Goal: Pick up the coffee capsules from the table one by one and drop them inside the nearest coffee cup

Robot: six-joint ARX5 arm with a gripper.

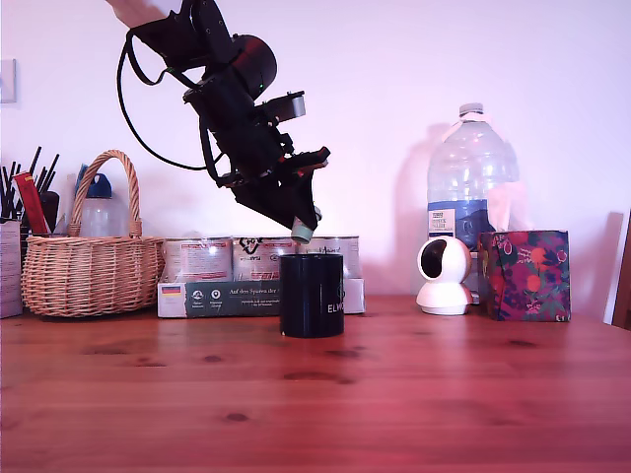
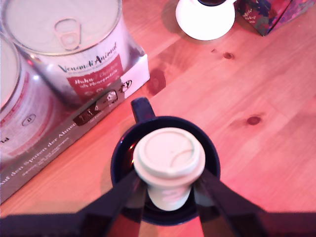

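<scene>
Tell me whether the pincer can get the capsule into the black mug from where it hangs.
Probably yes. The pincer holds the capsule right above the open mouth of the mug, with nothing between them; the tins stand off to the side.

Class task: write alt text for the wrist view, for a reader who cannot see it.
The robot's black hand grips a pale grey-green tapered plastic capsule directly above the open mouth of a glossy black mug on a reddish-brown wooden table. Silver labelled tins in a cardboard tray stand beside the mug.
</scene>
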